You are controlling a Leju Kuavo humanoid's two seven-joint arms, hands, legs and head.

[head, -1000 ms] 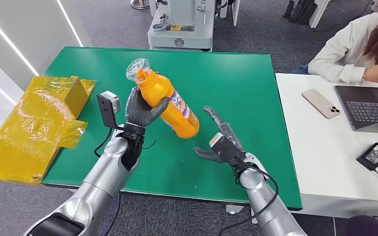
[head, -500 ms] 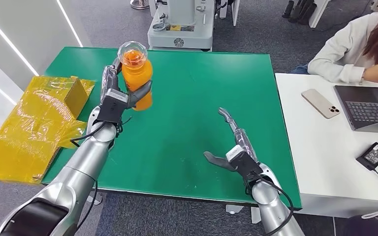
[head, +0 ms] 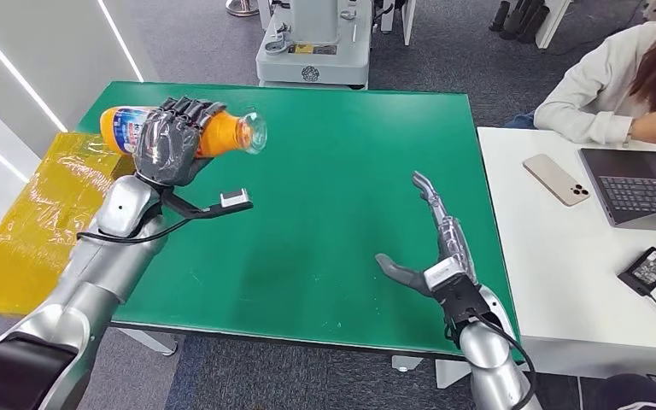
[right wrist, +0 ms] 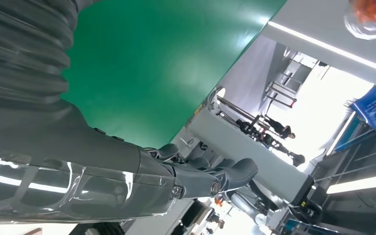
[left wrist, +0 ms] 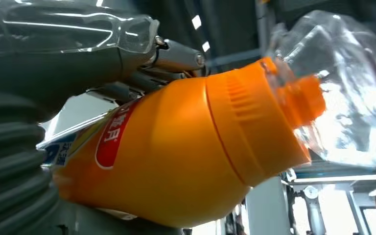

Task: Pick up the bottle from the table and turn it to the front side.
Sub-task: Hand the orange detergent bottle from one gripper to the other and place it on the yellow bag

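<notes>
An orange bottle (head: 222, 134) with a clear cap and a blue and red label lies on its side in the air above the green table (head: 350, 162), at its far left. My left hand (head: 168, 142) grips it around the middle, cap pointing to the right. In the left wrist view the bottle (left wrist: 176, 152) shows close up with its clear cap (left wrist: 342, 98). My right hand (head: 434, 256) hovers open over the table's near right part, fingers stretched forward, holding nothing; its fingers (right wrist: 210, 178) reach past the table edge in the right wrist view.
A yellow plastic-wrapped box (head: 60, 213) lies on the left of the table. A white desk (head: 564, 282) on the right holds a phone (head: 557, 179), a laptop (head: 641, 184) and a charger (head: 652, 269); a person (head: 623, 85) sits there. A grey machine (head: 312, 47) stands behind the table.
My left hand has turned the bottle from upright-tilted to lying sideways, swinging it left. My right hand has drawn back to the right and stays open.
</notes>
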